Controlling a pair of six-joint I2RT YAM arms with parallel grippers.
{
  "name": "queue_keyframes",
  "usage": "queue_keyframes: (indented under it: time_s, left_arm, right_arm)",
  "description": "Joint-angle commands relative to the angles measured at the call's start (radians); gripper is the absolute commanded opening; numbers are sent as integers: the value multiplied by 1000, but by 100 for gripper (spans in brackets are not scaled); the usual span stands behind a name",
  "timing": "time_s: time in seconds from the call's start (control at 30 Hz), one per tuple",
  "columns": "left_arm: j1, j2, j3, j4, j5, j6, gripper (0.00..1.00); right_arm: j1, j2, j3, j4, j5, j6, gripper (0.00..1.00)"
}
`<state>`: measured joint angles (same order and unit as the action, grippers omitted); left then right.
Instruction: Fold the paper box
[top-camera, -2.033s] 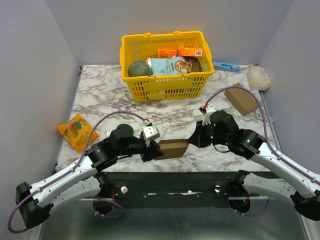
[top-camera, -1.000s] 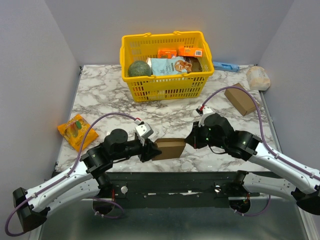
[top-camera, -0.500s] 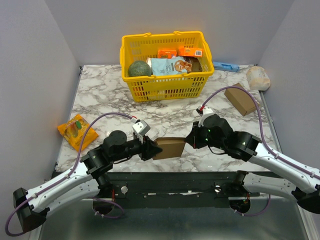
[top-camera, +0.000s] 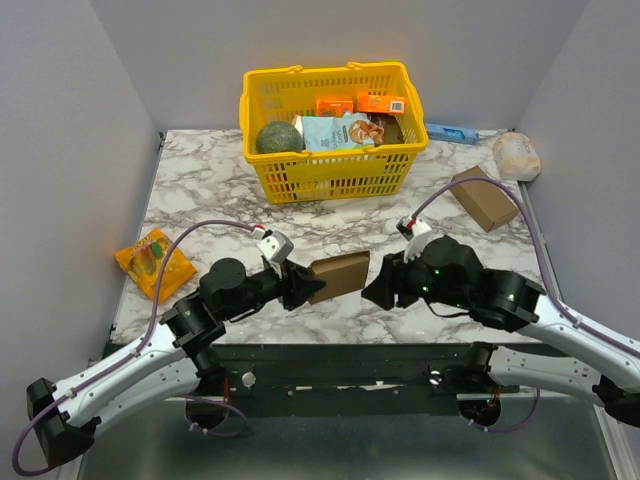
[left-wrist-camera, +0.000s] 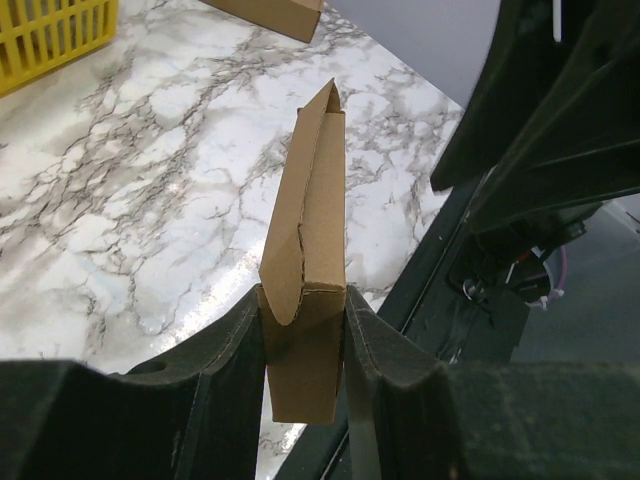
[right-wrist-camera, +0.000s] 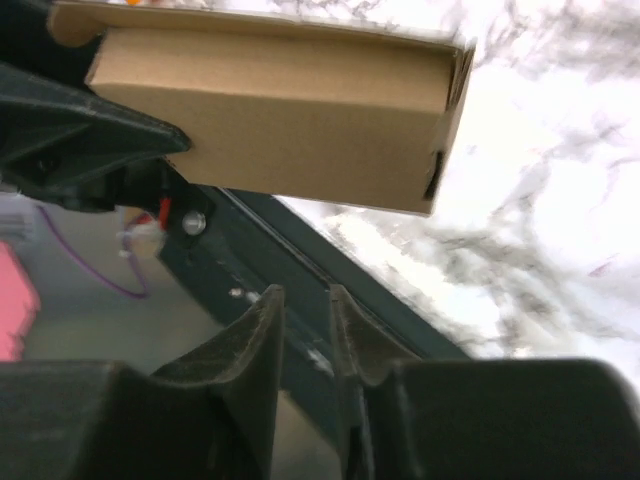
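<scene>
Paper box (top-camera: 338, 275) in left gripper (top-camera: 303, 287), long axis toward right gripper (top-camera: 372, 291).

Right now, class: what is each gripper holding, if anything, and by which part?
The left gripper pinches the paper box by its left end, fingers on its two flat faces. The right gripper holds nothing; its fingers are partly open below the box.

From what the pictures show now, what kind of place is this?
Probably a robot test cell staged as a grocery tabletop: a marble-pattern table inside plain grey walls, a yellow basket of food items, and two arms folding a paper box.
</scene>
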<state>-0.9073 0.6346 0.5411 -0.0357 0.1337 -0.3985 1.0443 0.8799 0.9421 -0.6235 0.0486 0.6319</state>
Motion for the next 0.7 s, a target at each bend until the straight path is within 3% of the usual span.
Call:
queue_keyframes:
  time_s: [0.0,0.1,0.2,0.37,0.67]
  left_arm:
    - [19,-29,39,-3,173,105,2]
    - [53,-33,31,23,277,124,2]
    - [132,-16,30,74,427,101,2]
    - [268,7,16,207,662,-6,2]
    - [286,65,19,344,823,-126,3]
  right_arm:
    - [0,-102,58,-105,118,-77,78]
    - [-3,-157,63,-110,140,-86,93]
    - [-4,-194,5,-35,13,-190,99]
    - [-3,-307,-146,82,-84,-276,100]
    - [-6,-473,-356,320,-124,-365,100]
